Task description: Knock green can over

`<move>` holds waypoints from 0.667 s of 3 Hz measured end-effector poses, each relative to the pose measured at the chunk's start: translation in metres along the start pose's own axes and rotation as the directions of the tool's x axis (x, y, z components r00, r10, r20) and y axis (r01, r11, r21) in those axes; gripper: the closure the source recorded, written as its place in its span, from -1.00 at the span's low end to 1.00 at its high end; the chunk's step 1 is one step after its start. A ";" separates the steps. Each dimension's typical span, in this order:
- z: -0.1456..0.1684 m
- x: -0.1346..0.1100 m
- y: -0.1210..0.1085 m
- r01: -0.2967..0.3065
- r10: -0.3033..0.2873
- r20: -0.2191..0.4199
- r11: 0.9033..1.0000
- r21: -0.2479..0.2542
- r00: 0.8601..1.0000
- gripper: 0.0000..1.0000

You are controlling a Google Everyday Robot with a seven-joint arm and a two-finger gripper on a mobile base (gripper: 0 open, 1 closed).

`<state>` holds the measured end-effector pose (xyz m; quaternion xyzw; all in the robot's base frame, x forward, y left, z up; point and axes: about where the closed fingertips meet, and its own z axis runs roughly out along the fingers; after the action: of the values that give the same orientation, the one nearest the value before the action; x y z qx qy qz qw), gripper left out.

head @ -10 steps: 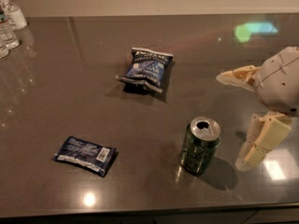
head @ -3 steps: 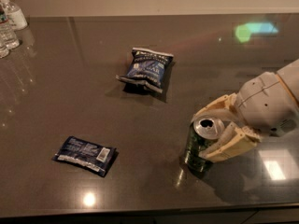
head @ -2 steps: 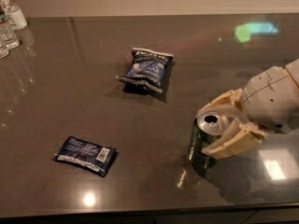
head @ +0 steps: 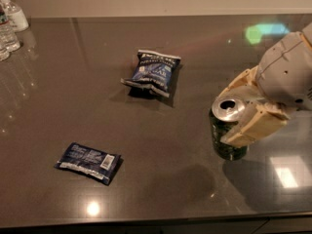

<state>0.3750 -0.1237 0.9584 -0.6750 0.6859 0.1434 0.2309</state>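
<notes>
The green can [head: 220,134], dark green with a silver top and open pull-tab, is held up off the dark table [head: 68,91], at its right, leaning slightly. My gripper [head: 224,119] reaches in from the right. Its cream fingers [head: 254,126] lie on either side of the can's upper part, one behind it and one in front, closed against it. The near finger hides the can's right side.
A blue snack bag [head: 152,73] lies in the middle of the table. A second, flatter blue bag [head: 87,162] lies at the front left. Clear bottles [head: 10,24] stand at the far left corner. The table's front edge runs along the bottom.
The gripper came in from the right and closed around the can's top. Since then gripper and can have shifted together to the right and farther back.
</notes>
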 end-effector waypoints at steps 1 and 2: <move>-0.005 0.015 -0.009 0.023 -0.025 -0.178 1.000 -0.011 0.984 1.00; -0.008 0.048 -0.020 0.036 -0.039 -0.350 0.999 -0.016 0.936 1.00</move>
<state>0.3951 -0.1704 0.9429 -0.7038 0.7024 0.0196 0.1045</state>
